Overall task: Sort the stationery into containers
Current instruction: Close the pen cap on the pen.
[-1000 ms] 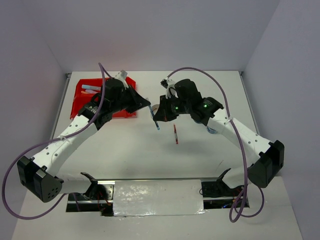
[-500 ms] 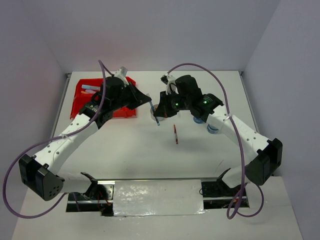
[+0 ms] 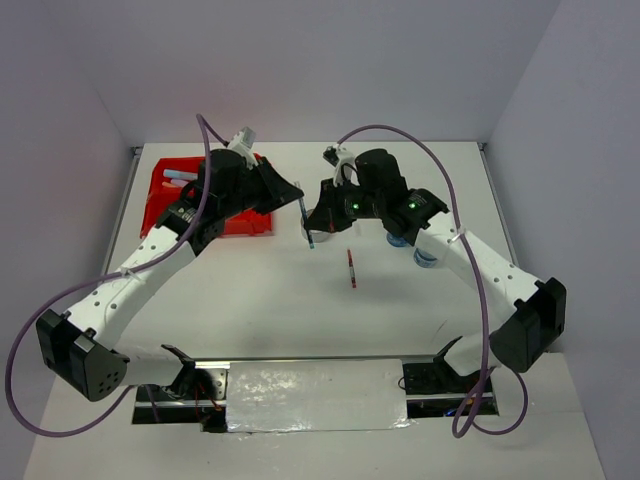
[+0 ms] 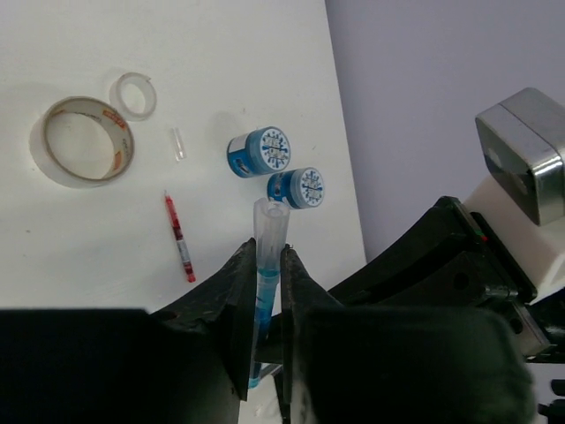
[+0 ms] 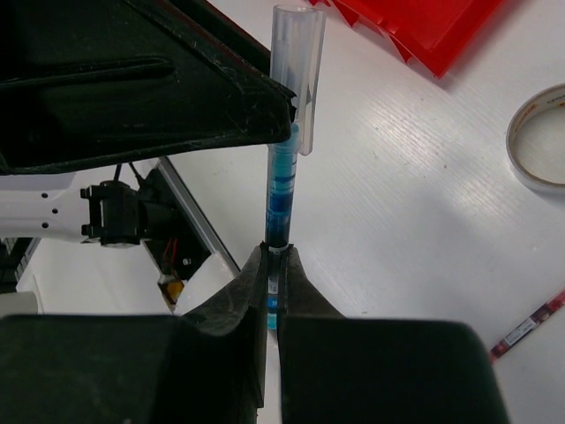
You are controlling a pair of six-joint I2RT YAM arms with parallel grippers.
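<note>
White tabletop: blue pen shifted up-frame; right pincer clamps it, left pincer unclear; two tubs, two tape rings.

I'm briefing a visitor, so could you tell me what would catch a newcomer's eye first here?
Both arms meet over mid-table on one blue pen: the right claw is clamped on its blue end, and the left claw flanks it below the clear cap. A red bin sits far left, and a red pen lies loose nearby.
</note>
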